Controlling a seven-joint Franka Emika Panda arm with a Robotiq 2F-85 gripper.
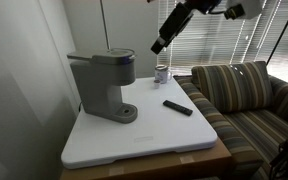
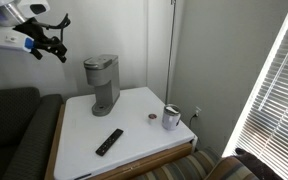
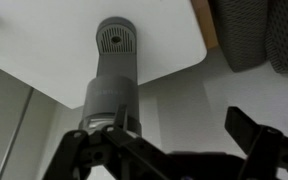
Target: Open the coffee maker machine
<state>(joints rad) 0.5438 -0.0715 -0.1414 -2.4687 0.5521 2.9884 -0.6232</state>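
Note:
The grey coffee maker machine (image 1: 102, 82) stands on the white table top (image 1: 154, 135) near the wall, its top lid down. It also shows in an exterior view (image 2: 102, 82) and from above in the wrist view (image 3: 112, 75), with its round drip base at the top. My gripper (image 1: 159, 45) hangs high in the air, well above and to one side of the machine, also seen in an exterior view (image 2: 56, 48). Its fingers (image 3: 174, 140) are spread apart and hold nothing.
A flat black remote (image 1: 178, 107) lies on the table, also visible in an exterior view (image 2: 109, 141). A small cup (image 1: 162, 73) stands near the table's far edge (image 2: 171, 117). A striped couch (image 1: 246, 100) sits beside the table. Window blinds (image 2: 274, 90) are nearby.

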